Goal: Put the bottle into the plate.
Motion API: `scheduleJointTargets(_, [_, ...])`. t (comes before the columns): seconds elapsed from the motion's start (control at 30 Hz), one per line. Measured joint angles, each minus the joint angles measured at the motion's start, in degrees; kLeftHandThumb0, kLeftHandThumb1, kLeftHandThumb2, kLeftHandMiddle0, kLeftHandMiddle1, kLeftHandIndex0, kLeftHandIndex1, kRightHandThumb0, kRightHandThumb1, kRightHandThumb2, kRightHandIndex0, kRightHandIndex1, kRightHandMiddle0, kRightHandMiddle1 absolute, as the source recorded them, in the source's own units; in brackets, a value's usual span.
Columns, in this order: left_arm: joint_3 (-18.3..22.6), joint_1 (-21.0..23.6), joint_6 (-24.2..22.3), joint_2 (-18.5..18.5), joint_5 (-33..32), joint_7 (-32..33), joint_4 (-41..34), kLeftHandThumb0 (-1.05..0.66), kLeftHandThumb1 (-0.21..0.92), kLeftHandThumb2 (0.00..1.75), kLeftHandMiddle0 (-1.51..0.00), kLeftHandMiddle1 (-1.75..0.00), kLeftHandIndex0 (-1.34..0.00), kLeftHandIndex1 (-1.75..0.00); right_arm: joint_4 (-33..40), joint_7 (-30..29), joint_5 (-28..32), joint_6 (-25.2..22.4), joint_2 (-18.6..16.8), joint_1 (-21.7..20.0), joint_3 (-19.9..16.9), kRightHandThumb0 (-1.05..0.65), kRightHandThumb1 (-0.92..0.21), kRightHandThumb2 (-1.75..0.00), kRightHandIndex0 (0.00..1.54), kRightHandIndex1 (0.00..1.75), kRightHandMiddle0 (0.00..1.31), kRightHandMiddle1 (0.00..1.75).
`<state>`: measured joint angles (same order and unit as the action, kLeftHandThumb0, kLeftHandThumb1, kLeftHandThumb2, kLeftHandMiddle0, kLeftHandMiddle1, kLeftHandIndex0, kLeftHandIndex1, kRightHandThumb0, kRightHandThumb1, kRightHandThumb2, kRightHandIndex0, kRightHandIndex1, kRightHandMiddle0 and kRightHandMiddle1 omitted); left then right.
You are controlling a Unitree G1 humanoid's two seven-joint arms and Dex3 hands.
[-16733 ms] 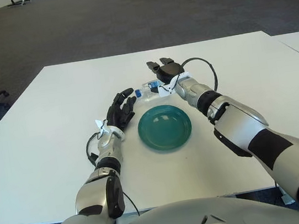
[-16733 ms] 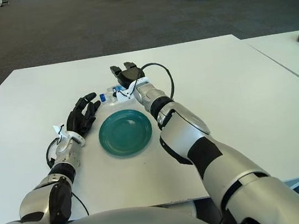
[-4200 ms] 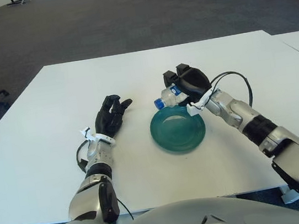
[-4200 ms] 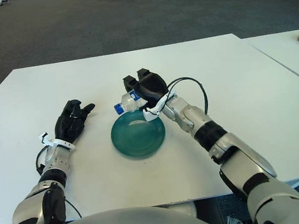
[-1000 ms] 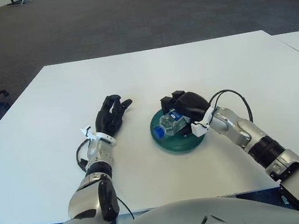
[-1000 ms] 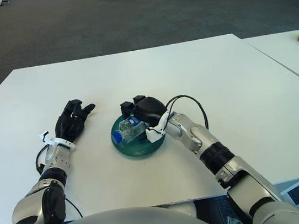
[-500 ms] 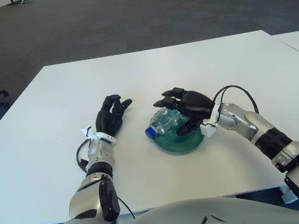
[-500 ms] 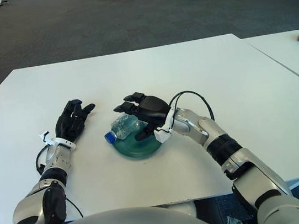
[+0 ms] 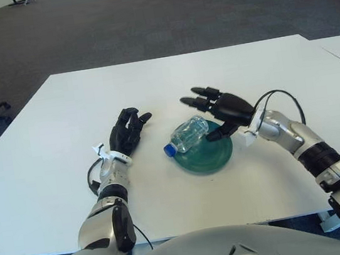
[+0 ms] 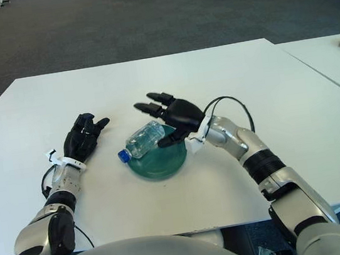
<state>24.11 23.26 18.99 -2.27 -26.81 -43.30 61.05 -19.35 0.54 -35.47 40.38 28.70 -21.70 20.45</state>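
The left hand (image 9: pixel 127 131) shows on the white tabletop (image 9: pixel 47 157), left of the plate, fingers loosely extended and holding nothing. To its right the clear bottle (image 9: pixel 188 134) lies on its side across the green plate (image 9: pixel 215 156), its body over the plate's left part and its blue cap (image 9: pixel 169 150) poking out past the left rim. Just right of the bottle, the right hand (image 9: pixel 221 109) hovers over the plate's far-right edge, fingers spread wide, released from the bottle, its thumb tip close beside it.
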Motion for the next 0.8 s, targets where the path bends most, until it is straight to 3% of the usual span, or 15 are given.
scheduleJointTargets(0.23, [0.2, 0.01, 0.02, -0.08, 0.09, 0.01, 0.15, -0.36, 0.92, 0.52, -0.53, -1.35, -0.2, -1.75, -4.11, -4.56, 7.37, 0.2, -0.78, 0.12, -7.63, -1.05, -0.92, -0.74, 0.0, 0.0, 0.02, 0.01])
scheduleJointTargets(0.43, [0.21, 0.0, 0.05, -0.16, 0.23, 0.05, 0.27, -0.36, 0.92, 0.52, -0.53, -1.36, -0.2, -1.75, -16.73, -8.81, 15.53, 1.86, -6.48, -2.05, -12.61, -1.03, -0.92, -0.75, 0.04, 0.01, 0.05, 0.04])
scheduleJointTargets(0.6, [0.2, 0.06, 0.08, -0.14, 0.23, 0.02, 0.21, -0.36, 0.92, 0.52, -0.53, -1.36, -0.2, -1.75, -28.76, -7.83, 21.7, 2.63, -10.37, -5.23, -16.45, -0.85, -0.92, -0.76, 0.25, 0.02, 0.01, 0.45])
scheduleJointTargets(0.7, [0.21, 0.07, 0.09, -0.18, 0.23, 0.0, 0.21, -0.36, 0.92, 0.52, -0.53, -1.35, -0.2, -1.75, -35.17, -3.96, 28.4, 0.41, -12.92, -7.12, -20.83, -0.77, -0.92, -0.8, 0.37, 0.04, 0.0, 0.65])
scheduleJointTargets(0.8, [0.21, 0.07, 0.12, -0.25, 0.24, -0.02, 0.23, -0.36, 0.92, 0.52, -0.53, -1.35, -0.2, -1.75, -40.73, 0.6, 35.61, -2.81, -15.39, -8.67, -26.17, -0.74, -0.92, -0.82, 0.44, 0.05, 0.02, 0.74])
